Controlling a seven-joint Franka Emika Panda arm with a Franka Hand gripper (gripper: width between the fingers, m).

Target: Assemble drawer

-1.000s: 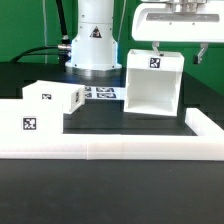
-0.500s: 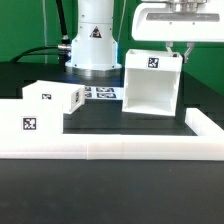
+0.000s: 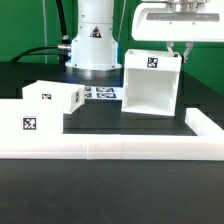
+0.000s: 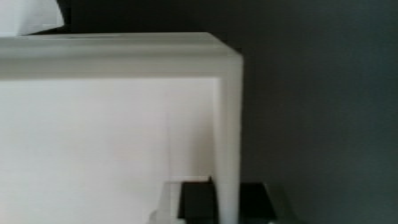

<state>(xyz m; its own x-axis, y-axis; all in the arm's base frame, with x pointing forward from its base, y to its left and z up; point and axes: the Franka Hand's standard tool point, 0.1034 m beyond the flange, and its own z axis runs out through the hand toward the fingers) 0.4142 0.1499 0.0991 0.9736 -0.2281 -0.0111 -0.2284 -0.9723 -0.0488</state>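
The white drawer housing point(image 3: 150, 85) stands upright on the table at the exterior view's right, with a square tag near its top. My gripper point(image 3: 178, 50) is over its right wall, one finger on each side, shut on that wall's top edge. In the wrist view the housing point(image 4: 107, 120) fills most of the frame, and its thin wall runs down between my two dark fingers point(image 4: 196, 203) at the gripper point(image 4: 228, 205). A small white tray point(image 3: 55, 97) with a tag lies at the exterior view's left.
A long low white rail point(image 3: 110, 150) with a tag at its left end runs along the front and turns back at both ends. The marker board point(image 3: 100, 93) lies behind, in front of the robot base point(image 3: 93, 40).
One second ago my fingers stood wide apart over the housing's top. They have since closed onto its right wall. The housing has shifted slightly left; the tray has not moved.
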